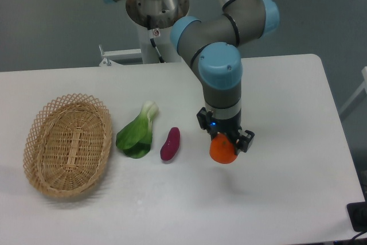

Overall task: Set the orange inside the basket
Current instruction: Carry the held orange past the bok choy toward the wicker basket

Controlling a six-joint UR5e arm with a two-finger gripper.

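Note:
The orange (223, 150), a small round orange-red fruit, hangs a little above the white table right of centre. My gripper (225, 142) points straight down and is shut on the orange, with its dark fingers on either side of the fruit's upper half. The basket (67, 144), an oval light tan wicker one with a lattice rim, lies on the table at the far left, well away from the gripper. Nothing is inside the basket.
A green bok choy (137, 133) and a purple sweet potato (170, 143) lie on the table (287, 101) between the basket and the gripper. The arm's base stands behind the table's far edge.

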